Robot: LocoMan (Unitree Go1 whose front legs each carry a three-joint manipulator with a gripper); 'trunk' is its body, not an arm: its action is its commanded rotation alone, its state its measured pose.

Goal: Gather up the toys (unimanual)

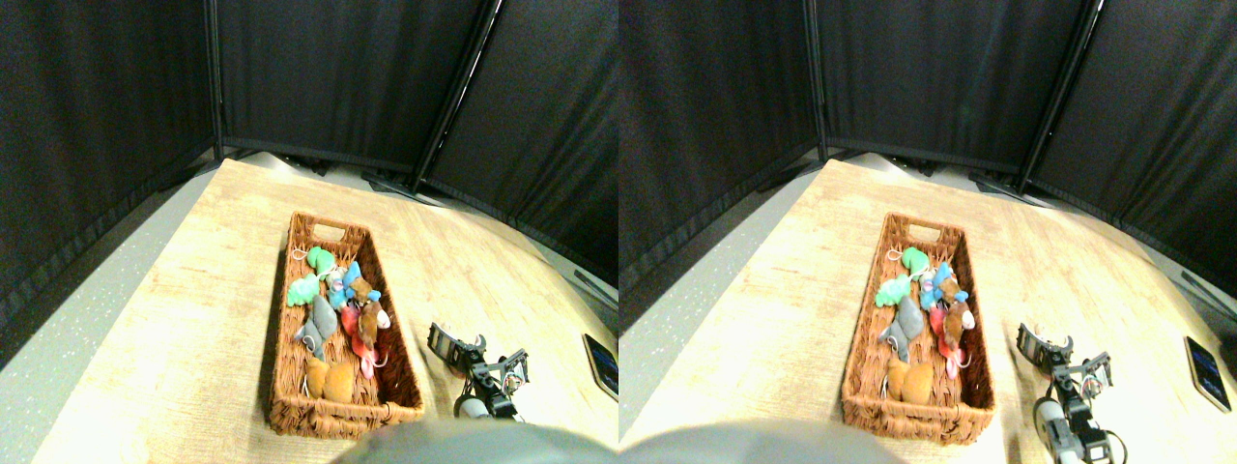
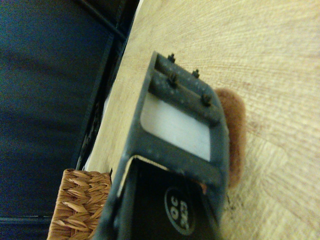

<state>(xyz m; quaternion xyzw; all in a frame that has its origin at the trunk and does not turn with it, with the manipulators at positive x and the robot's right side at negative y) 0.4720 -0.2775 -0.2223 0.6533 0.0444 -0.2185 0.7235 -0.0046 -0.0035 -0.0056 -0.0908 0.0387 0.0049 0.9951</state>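
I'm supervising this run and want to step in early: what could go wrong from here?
The brown fuzzy plush toy lies mostly hidden behind the right gripper, so a grasp could catch only its edge and drop it. The woven wicker basket rim stands close by; a low carry might clip it.

Brown toy (image 2: 235, 135) mostly hidden behind dark jaw frame in wrist view; not visible in stereo view. Wicker basket (image 2: 80, 205) cut off by wrist picture's edge. Dark flat device (image 1: 601, 364) cropped at stereo half's edge. Piled toys (image 1: 338, 309) in basket overlap, shapes unclear.
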